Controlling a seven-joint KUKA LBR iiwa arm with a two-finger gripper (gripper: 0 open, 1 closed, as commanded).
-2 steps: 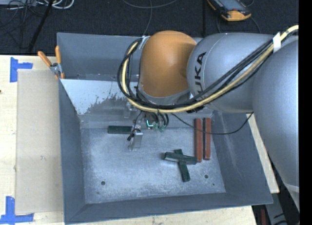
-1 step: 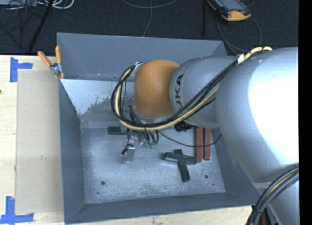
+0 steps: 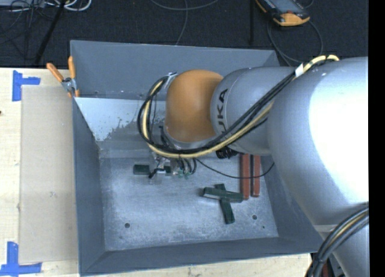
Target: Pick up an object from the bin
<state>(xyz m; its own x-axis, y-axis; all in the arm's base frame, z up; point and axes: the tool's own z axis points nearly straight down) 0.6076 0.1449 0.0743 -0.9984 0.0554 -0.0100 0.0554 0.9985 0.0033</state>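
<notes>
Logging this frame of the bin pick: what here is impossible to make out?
1. Camera view, the tool: mostly covered by the orange wrist cover and cables; whether it holds anything cannot be told.
2. Camera view, the small dark thing just left of the tool: too small to identify; contact with the tool unclear.
3. Camera view, the reddish-brown bars: upper ends hidden under the arm.
4. Camera view, the bin: its right part is covered by the arm.

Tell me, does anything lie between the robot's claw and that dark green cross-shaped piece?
Nothing: in the camera view, only bare grey bin floor separates the gripper from the dark green cross.
</notes>
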